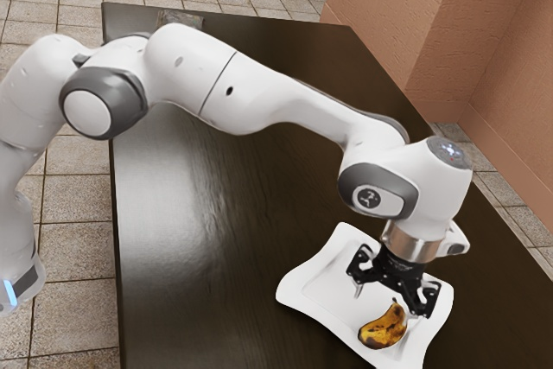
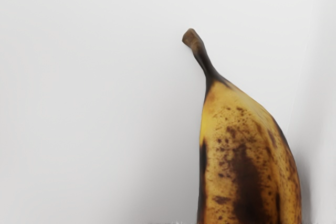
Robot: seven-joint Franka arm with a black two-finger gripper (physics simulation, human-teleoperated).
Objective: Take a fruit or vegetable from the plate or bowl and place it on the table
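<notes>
The gripper (image 1: 387,302) stands wide, its 2 fingers (image 1: 359,289) well apart, above a white plate (image 1: 298,288) with wavy, upturned edges. The banana (image 1: 383,332) lies on the plate below the gripper, yellow with brown and black patches. In the wrist view its dark stem (image 2: 202,59) reaches out over the plate's flat middle, and the plate's raised side (image 2: 320,145) runs close along the banana's outer curve, the nearest thing in the way. The plate rests on a dark table (image 1: 199,239), and the white arm (image 1: 259,97) stretches across above it. At the table's far edge, partly behind the arm, sits 1 small greyish thing (image 1: 183,19), too little seen to name. Beyond are floor tiles (image 1: 73,179) and a reddish-brown wall (image 1: 449,41)
</notes>
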